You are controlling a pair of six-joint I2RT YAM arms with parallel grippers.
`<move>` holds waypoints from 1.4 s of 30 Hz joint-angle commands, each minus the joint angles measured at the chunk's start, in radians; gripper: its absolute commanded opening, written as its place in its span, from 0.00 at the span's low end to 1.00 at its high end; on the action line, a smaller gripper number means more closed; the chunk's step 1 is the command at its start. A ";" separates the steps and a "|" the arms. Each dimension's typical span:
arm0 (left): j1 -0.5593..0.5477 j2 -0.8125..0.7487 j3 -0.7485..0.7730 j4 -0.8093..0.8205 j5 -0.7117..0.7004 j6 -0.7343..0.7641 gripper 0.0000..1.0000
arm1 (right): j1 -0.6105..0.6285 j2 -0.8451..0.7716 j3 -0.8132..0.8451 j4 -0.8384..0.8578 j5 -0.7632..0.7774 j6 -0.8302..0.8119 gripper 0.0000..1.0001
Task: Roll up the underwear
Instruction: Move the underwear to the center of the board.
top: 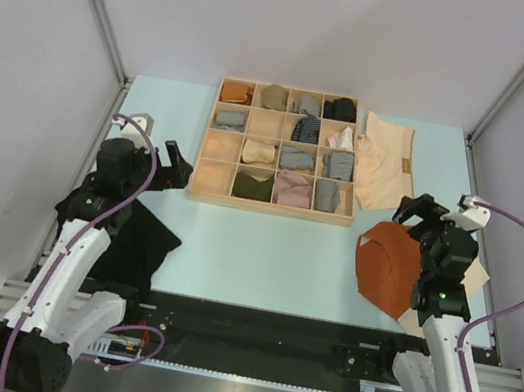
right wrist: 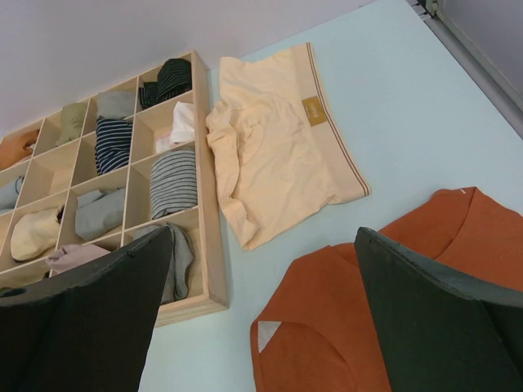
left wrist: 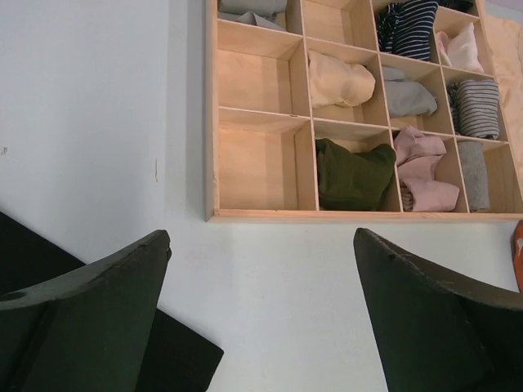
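Pretty much at zero, looks like. No underwear rolled yet:
- rust-orange pair (top: 383, 268) loose, near right, by right gripper (right wrist: 263, 233)
- cream pair (top: 385, 162) flat, far right, against wooden tray (top: 270, 208)
- black pair (top: 142, 241) near left, partly under arm

Both claws wide, empty. Left gripper (left wrist: 261, 237) hovers off tray's near-left corner.

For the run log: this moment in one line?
left gripper open, empty | right gripper open, empty | black underwear, cream underwear, orange underwear: unrolled

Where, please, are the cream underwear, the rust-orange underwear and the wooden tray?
cream underwear (right wrist: 278, 159): right wrist view, mid fabric.
rust-orange underwear (top: 386, 269): top external view, cloth centre.
wooden tray (left wrist: 211, 122): left wrist view, left wall.
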 commanded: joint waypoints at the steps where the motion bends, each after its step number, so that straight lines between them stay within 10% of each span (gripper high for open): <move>1: 0.006 -0.016 0.020 0.019 -0.023 -0.014 1.00 | -0.001 -0.010 0.020 0.006 0.004 -0.009 1.00; 11: 0.004 -0.043 -0.009 0.040 -0.014 0.040 0.98 | -0.001 -0.002 0.047 -0.029 -0.024 -0.009 1.00; 19: -0.198 0.006 0.071 -0.007 -0.055 0.118 0.99 | 0.166 0.179 0.141 -0.260 0.021 0.006 0.95; 42: -0.209 -0.131 0.020 -0.015 -0.023 0.095 1.00 | 0.406 0.558 0.127 -0.511 0.137 0.451 0.83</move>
